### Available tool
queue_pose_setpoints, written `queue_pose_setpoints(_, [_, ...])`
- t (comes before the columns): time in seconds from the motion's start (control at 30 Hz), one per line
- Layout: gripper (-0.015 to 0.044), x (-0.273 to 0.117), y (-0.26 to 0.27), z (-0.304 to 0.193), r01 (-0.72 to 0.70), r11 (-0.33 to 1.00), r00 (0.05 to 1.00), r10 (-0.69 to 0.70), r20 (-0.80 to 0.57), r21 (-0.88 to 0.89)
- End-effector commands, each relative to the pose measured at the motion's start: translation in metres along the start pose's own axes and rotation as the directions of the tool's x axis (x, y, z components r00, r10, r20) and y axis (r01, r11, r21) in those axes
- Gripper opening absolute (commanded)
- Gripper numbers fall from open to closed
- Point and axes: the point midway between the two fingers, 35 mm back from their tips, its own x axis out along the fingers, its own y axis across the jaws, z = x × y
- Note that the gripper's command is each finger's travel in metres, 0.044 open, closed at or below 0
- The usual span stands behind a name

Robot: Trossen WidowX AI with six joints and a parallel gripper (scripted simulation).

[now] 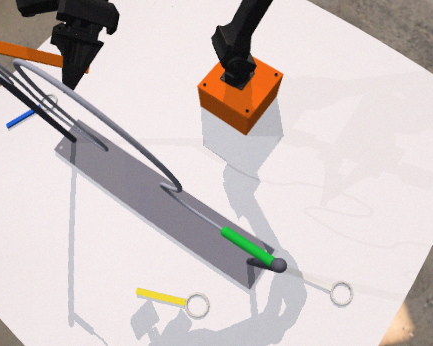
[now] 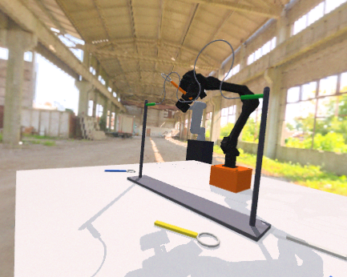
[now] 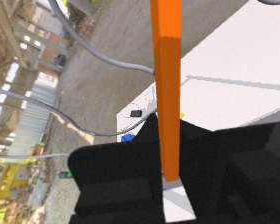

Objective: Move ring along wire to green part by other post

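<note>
Near far post [image 2: 143, 140], your fingers [image 1: 70, 87] [image 2: 183, 102] are clamped on orange handle [image 1: 26, 51] [image 2: 178, 86] [image 3: 169, 107], ring [image 2: 166, 77] up by smaller wire loop. Tall wire loop [image 1: 111, 117] [image 2: 195, 60] stands between you and near post [image 2: 260, 160], so watch that. Blue-handled ring [image 1: 22, 118] [image 2: 119, 170] and yellow-handled ring [image 1: 162, 297] [image 2: 177, 229] lie on table [image 1: 151, 90] [image 2: 69, 200], blue off far end of grey base plate [image 1: 151, 200] [image 2: 189, 202], yellow by its front long side... can't tell if wire's clear of ring's rim.

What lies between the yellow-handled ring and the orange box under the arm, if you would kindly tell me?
The grey base plate, in the top view.
</note>
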Motion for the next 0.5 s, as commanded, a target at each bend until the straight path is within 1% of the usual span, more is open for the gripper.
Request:
queue_pose_setpoints(0.0, [-0.0150, 0.000, -0.005, 0.001, 0.056, 0.994, 0.998, -0.055, 0.006, -0.093])
queue_pose_setpoints(0.47, [-0.0150, -0.001, -0.023, 0.005, 0.206, 0.921, 0.978, -0.199, 0.055, -0.331])
